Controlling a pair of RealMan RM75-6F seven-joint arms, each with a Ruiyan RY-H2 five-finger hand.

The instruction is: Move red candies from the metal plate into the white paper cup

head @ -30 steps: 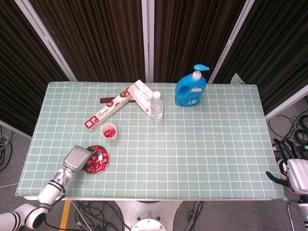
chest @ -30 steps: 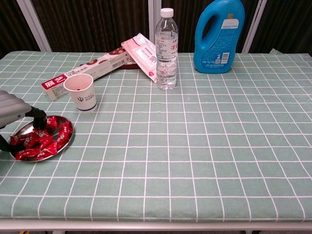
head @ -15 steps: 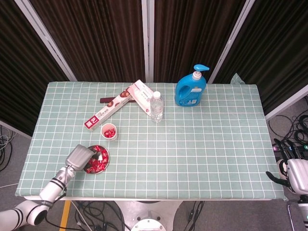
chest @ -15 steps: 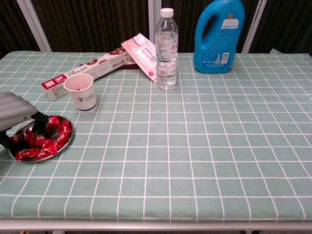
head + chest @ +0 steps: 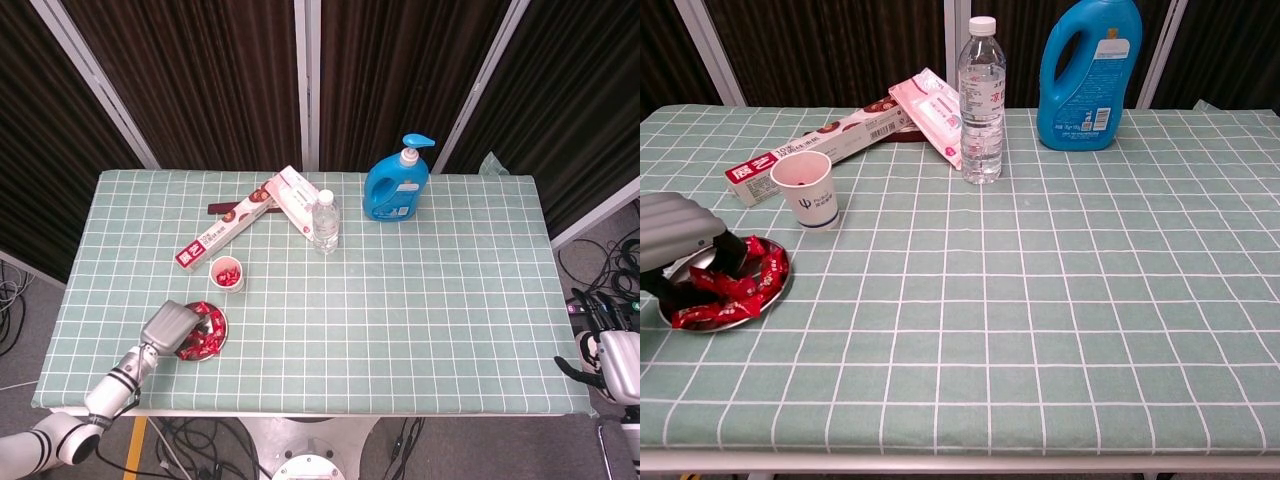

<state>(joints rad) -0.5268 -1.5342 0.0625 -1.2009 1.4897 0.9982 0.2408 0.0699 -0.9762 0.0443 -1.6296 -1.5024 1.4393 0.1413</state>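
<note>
My left hand [image 5: 678, 240] is down over the left part of the plate [image 5: 778, 290], at the near left of the worktop [image 5: 420, 300]. Its dark fingers [image 5: 728, 250] reach into the red candies [image 5: 745, 280], touching them, but I cannot tell whether they have closed on one. From the head view the hand [image 5: 166, 327] covers the plate's left half, with candies [image 5: 205, 340] showing to its right.

The cup [image 5: 808, 190] stands upright just beyond the plate, apart from it. It carries a small blue logo and a line of print too small to read. From above, the cup [image 5: 227, 272] already has some red candies inside.

Behind the cup lies a long box [image 5: 820, 145], red at its left end with white Chinese characters, white along the rest with a barcode; the text is too small to make out. A pink-and-white pack [image 5: 935, 115] leans by it. A clear water bottle [image 5: 981, 100] with a white cap stands to the right, its label unreadable. Further right is a blue detergent jug [image 5: 1088, 75] with a label of fine print I cannot read.

My right hand [image 5: 615, 365] hangs off the worktop's near right edge; how its fingers lie I cannot tell.
</note>
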